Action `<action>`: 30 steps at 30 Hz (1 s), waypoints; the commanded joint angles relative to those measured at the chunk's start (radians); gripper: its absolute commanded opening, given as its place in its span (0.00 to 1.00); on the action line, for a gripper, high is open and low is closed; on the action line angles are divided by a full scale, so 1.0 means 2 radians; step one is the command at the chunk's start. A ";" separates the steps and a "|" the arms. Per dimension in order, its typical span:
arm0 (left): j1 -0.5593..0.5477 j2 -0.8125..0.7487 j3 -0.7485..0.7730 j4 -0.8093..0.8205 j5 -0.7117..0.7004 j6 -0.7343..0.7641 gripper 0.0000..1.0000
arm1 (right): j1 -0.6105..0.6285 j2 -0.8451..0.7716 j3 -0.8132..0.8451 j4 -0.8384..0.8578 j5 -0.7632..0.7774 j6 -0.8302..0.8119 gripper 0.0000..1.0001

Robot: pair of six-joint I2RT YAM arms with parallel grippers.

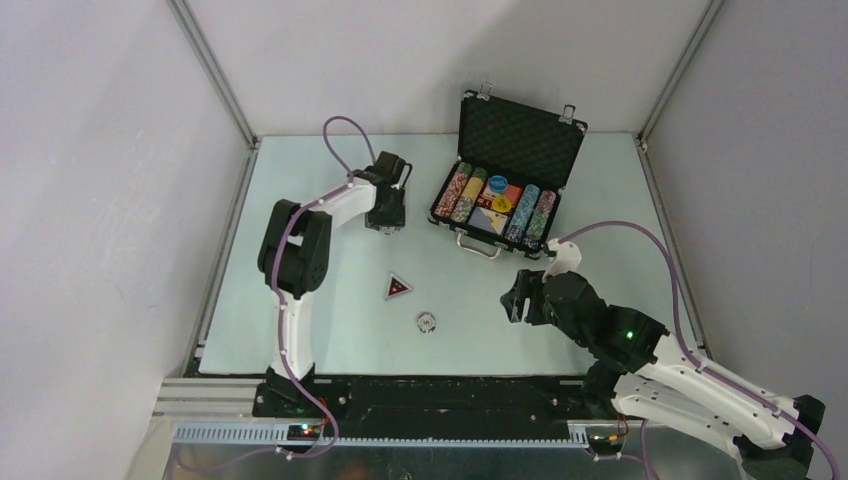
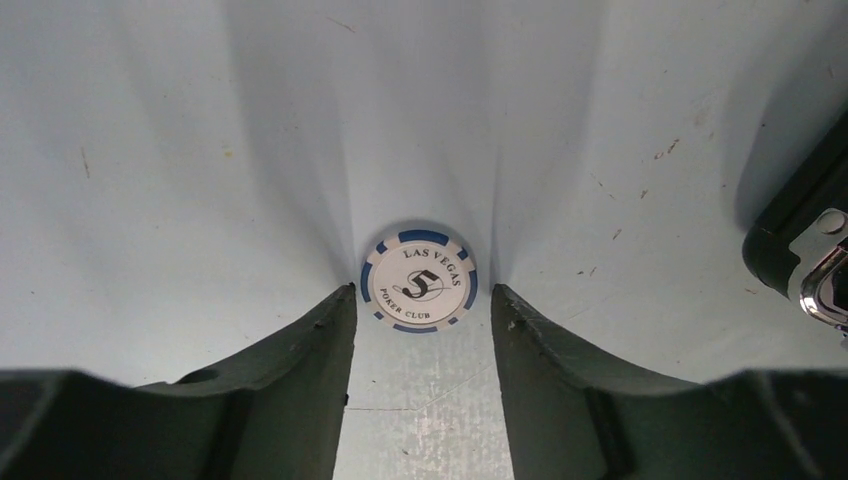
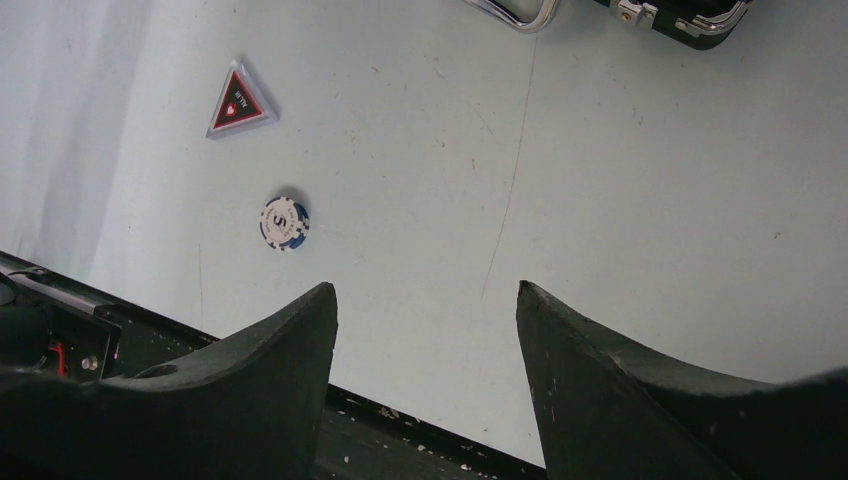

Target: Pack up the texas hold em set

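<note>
left claw is at about 11 o'clock on the counter, pointing down. its jaws are spread either side of a blue-and-white chip lying flat, and they don't look clamped on it. the triangular piece sits near the middle, with a second chip at its 5 o'clock. the briefcase is open at 1 o'clock, with chip rows, a blue disc and a yellow disc inside. right claw is at 4 o'clock, released, nothing in it.
</note>
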 commanded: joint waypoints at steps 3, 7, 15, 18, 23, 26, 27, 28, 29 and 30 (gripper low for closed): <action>0.003 0.014 0.014 0.000 0.000 0.011 0.53 | 0.002 -0.002 0.000 0.003 0.010 0.006 0.70; 0.003 0.014 0.014 0.000 0.000 0.012 0.49 | 0.002 -0.002 0.000 0.002 0.009 0.006 0.70; 0.004 0.013 0.014 0.000 0.000 0.016 0.42 | 0.002 -0.003 0.000 0.004 0.009 0.004 0.70; 0.004 0.009 0.012 -0.001 0.007 0.018 0.38 | 0.002 -0.003 0.000 0.004 0.007 0.004 0.70; 0.002 -0.013 0.005 0.000 0.010 0.018 0.37 | 0.002 -0.001 0.000 0.007 0.005 0.004 0.70; -0.001 -0.033 -0.005 0.000 0.007 0.017 0.38 | 0.002 0.000 0.000 0.008 0.004 0.004 0.70; -0.002 -0.037 -0.008 0.000 0.006 0.016 0.38 | 0.002 0.001 0.000 0.009 0.004 0.004 0.70; -0.004 -0.044 -0.013 0.000 0.005 0.016 0.37 | 0.002 0.001 0.000 0.010 0.003 0.004 0.70; -0.005 -0.049 -0.015 0.000 0.004 0.015 0.38 | 0.002 0.002 0.000 0.011 0.003 0.004 0.70; -0.008 -0.056 -0.020 0.000 0.003 0.015 0.38 | 0.002 0.003 0.000 0.012 0.002 0.004 0.70</action>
